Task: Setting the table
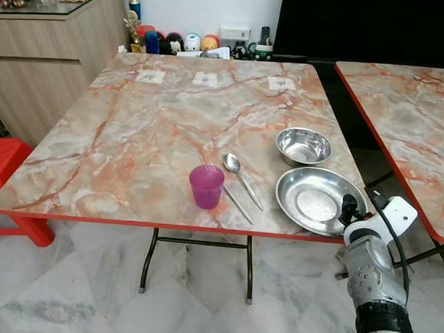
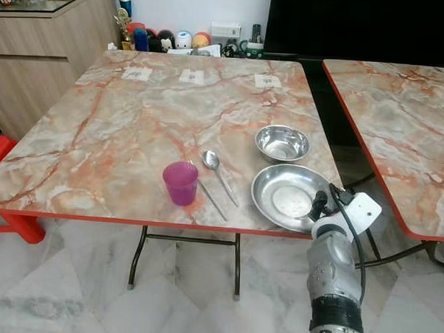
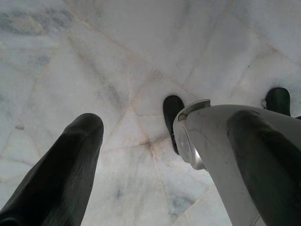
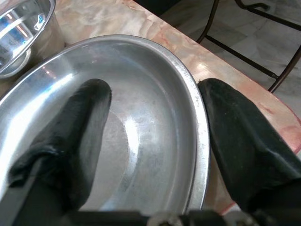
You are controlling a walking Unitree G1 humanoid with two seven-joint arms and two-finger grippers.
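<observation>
Right pincer (image 4: 155, 136) astride plate rim at near desk edge.

We see the right pincer spread, one finger (image 4: 70, 141) inside the steel plate (image 1: 314, 200), the other outside its rim, not pinching. The left pincer (image 3: 155, 155) hangs spread over the marble floor (image 3: 117, 70). The plate sits at the marbled desk's (image 1: 150, 126) near right corner. Left of it lie a spoon (image 1: 240, 176), a thin rod (image 1: 237, 204) and a purple cup (image 1: 206, 186). A steel bowl (image 1: 304, 146) stands just beyond the plate.

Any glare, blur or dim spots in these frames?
Eye views: sharp, evenly lit, soft sheen in the plate and bowl. Right wrist view: right tool fingers blurred up close, highlights on the plate rim. Left wrist view: dim, left tool over the floor.
</observation>
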